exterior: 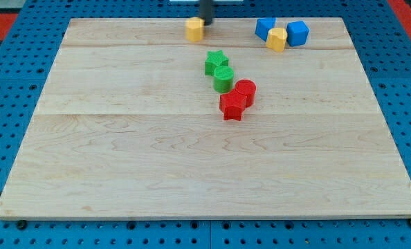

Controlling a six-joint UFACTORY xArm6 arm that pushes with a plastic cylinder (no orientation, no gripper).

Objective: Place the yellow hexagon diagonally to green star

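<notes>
Our tip (207, 21) touches the yellow hexagon (195, 29) on its right at the table's (122, 152) top edge; we have no jaws. The green star (216, 62) lies below-right, near.

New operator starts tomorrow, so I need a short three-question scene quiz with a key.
1. True or false: my tip sits at the right side of the yellow hexagon.
2. Which block touches the green star? A) blue cube B) green cylinder C) red star
3. How many blue blocks flank the other yellow block?

Key: 1 true; 2 B; 3 two.
</notes>
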